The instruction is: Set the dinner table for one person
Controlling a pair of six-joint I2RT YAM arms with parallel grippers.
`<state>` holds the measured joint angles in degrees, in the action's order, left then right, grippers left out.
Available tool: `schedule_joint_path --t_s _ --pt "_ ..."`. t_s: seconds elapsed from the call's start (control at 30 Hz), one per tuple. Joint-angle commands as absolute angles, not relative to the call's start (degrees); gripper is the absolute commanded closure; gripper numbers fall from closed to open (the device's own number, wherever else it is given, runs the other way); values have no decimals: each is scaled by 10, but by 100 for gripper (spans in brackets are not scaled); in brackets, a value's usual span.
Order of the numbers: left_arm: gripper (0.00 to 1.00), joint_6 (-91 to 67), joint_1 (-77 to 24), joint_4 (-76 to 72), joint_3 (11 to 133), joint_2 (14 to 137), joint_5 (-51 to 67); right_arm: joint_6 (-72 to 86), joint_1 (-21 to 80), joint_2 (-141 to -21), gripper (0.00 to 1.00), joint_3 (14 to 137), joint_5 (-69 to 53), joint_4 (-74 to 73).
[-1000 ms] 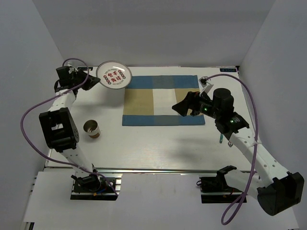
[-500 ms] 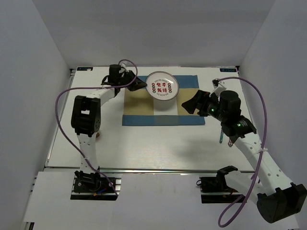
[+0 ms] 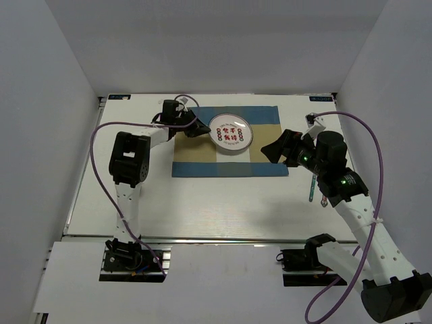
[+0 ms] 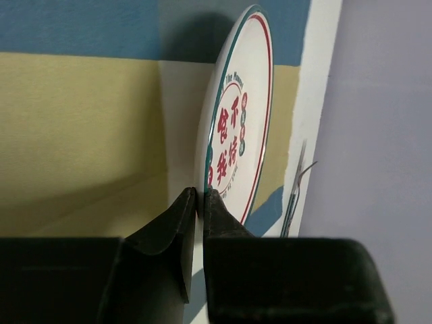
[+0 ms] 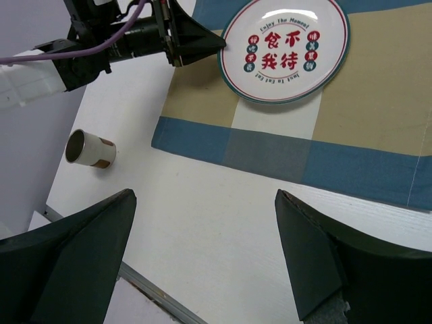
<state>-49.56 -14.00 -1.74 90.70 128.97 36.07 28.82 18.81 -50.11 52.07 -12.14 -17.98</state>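
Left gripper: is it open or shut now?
Shut. In the left wrist view the left gripper pinches the rim of the plate, with no gap showing.

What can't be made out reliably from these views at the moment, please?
The cup: in the top view the left arm covers it; only the right wrist view shows it.
The utensil: top view, partly under the right arm, too thin to identify.
The plate: whether it rests on the placemat; the left fingers pinch its rim, and no view shows its underside.
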Motion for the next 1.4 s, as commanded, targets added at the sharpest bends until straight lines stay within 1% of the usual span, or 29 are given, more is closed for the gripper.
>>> schedule_joint_path --t_s 0.0,0.23,0.33,0.37,0.47,0.5,0.57,0.6,0.63,0.67,0.7,0.73,0.77,0.83,0.87,0.93,0.97,1.1,1.17,1.27,1.3,1.37 --pt "100 -495 -142 -32 923 1287 377 278 184 -491 11 529 -130 -174" --pt "99 -487 -142 -4 922 1290 365 277 182 -491 11 525 -141 -171" --pt "70 -476 -148 28 918 1270 337 278 181 -490 11 524 -142 -171" --pt "58 -470 -148 32 912 1261 330 278 180 -490 11 524 -142 -171" --pt "43 -460 -148 57 904 1230 301 278 180 -490 11 523 -143 -170" --pt "23 -458 -148 74 904 1223 294 279 181 -490 11 522 -143 -169" --pt "23 -450 -148 78 901 1201 287 279 181 -494 11 522 -146 -166" --pt "20 -447 -148 95 902 1183 279 280 180 -498 11 521 -148 -164" --pt "13 -438 -148 107 905 1172 259 280 180 -499 11 521 -149 -163" --pt "2 -433 -148 146 910 1147 241 279 182 -505 11 523 -149 -161" --pt "2 -425 -148 172 918 1147 216 279 180 -509 11 524 -149 -161" --pt "2 -416 -148 202 938 1124 150 271 182 -512 11 525 -147 -161" --pt "2 -412 -148 273 952 1111 113 267 182 -518 11 533 -141 -168" --pt "2 -418 -148 349 992 1080 10 253 184 -543 11 544 -126 -188" --pt "2 -427 -136 414 999 1070 -36 250 185 -562 11 550 -126 -196" --pt "2 -448 -120 456 998 1043 -82 245 185 -580 11 564 -122 -210" --pt "2 -450 -120 487 984 1008 -144 243 185 -586 11 564 -128 -207" --pt "2 -502 -85 561 907 908 -271 244 188 -605 11 551 -156 -180" --pt "2 -539 -57 606 853 863 -310 241 192 -617 11 553 -158 -177" --pt "2 -568 -22 651 804 822 -333 239 195 -630 11 558 -166 -173" --pt "2 -568 -16 650 762 783 -343 238 197 -632 11 558 -171 -166" --pt "3 -559 -1 632 715 748 -347 237 199 -640 11 558 -175 -163"
